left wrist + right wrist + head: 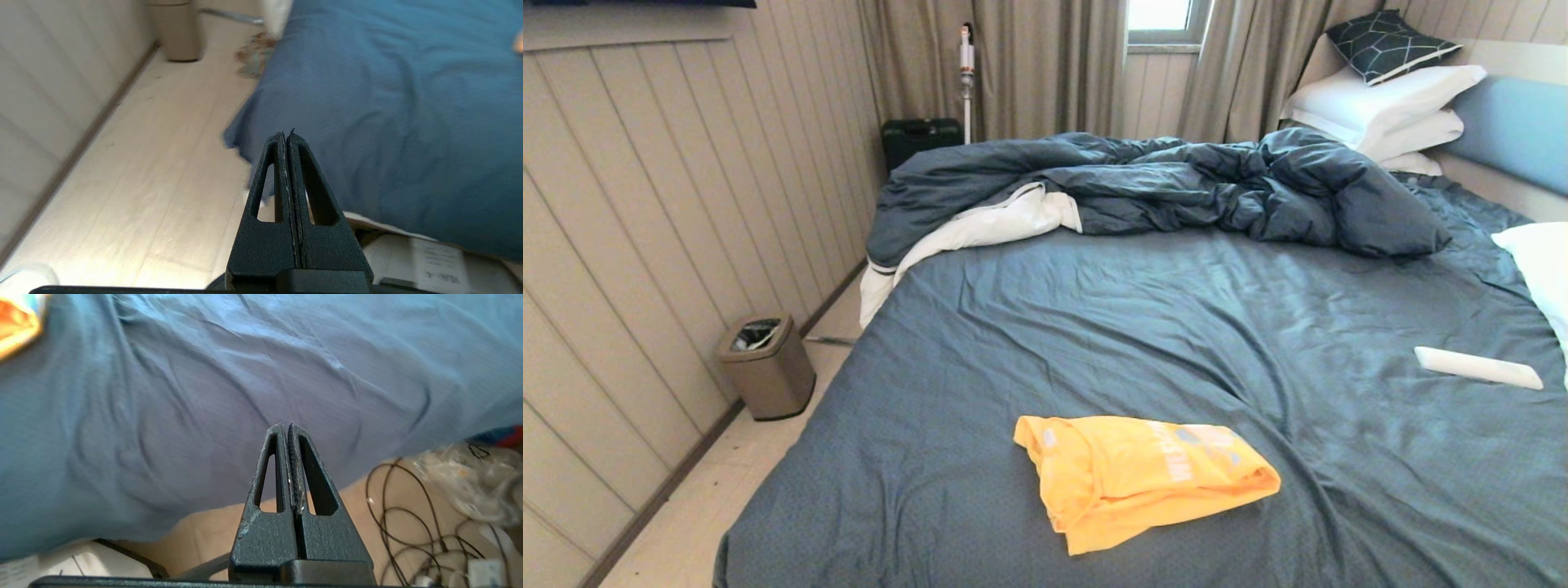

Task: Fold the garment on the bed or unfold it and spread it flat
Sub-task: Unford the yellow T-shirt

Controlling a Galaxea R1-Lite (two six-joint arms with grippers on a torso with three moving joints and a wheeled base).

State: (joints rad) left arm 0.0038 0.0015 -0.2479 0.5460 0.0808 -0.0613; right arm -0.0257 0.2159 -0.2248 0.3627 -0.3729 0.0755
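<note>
Pale panelled walls and drawn beige curtains frame the bed (1143, 327), whose dark blue-grey sheet takes up most of your head view. You have the rumpled blue duvet (1176, 184) pushed toward the far side and white pillows (1388, 106) stacked by the light blue headboard (1515, 131), so the near half of the sheet is left as working room. On that near half lies the yellow T-shirt (1135, 478), already gathered into a loose folded bundle with faint print showing on top; a white remote-like bar (1478, 367) rests well apart from it toward the pillows.

Neither arm shows in your head view. Your left gripper (287, 136) has its fingers pressed together on nothing, tips aimed at the blue sheet near the corner of the bed, with a beige waste bin (175, 30) far beyond them. Your right gripper (284, 428) is likewise pinched closed and empty, tips pointing at wrinkled sheet near the bed's edge; an orange-yellow sliver of the shirt sits well off from those fingertips, and loose cables (408, 506) lie on the floor beside them.

Both sets of fingers stand well clear of the shirt, which looks like a withdrawn, resting pose; judged from the bundle, the fold seems largely done, if untidy.
</note>
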